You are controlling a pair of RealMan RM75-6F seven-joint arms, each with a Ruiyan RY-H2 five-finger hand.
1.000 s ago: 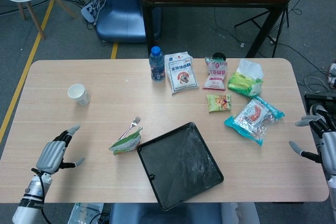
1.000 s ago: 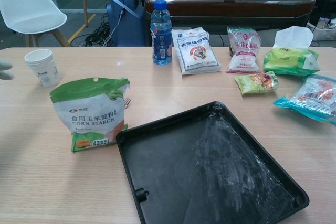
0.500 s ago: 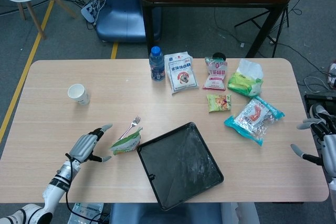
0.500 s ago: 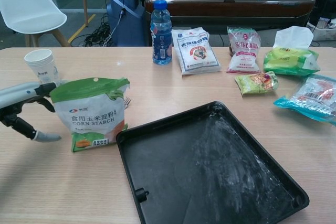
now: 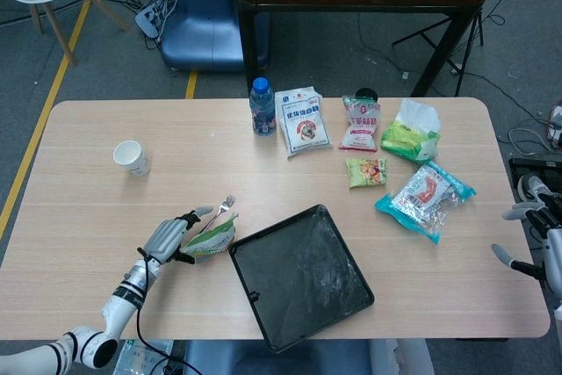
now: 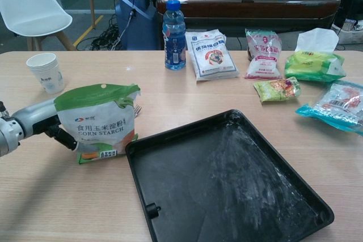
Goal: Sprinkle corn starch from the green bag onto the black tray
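Observation:
The green corn starch bag (image 5: 213,239) (image 6: 99,122) stands upright on the table, just left of the black tray (image 5: 301,277) (image 6: 227,179). The tray bears a thin white dusting on its floor. My left hand (image 5: 171,239) (image 6: 25,124) is at the bag's left side, with fingers reaching behind it and the thumb against its front left edge. The fingers look spread and the bag still rests on the table. My right hand (image 5: 537,243) hovers off the table's right edge with its fingers apart and nothing in them.
A fork (image 5: 219,211) lies just behind the bag. A paper cup (image 5: 130,157) (image 6: 47,72) stands at the left, and a water bottle (image 5: 262,107) (image 6: 174,26) with several snack packets (image 5: 302,120) lies along the far and right sides.
My left hand has travelled right across the table from its left front area and now reaches around the corn starch bag. The bag, tray and right hand have barely moved.

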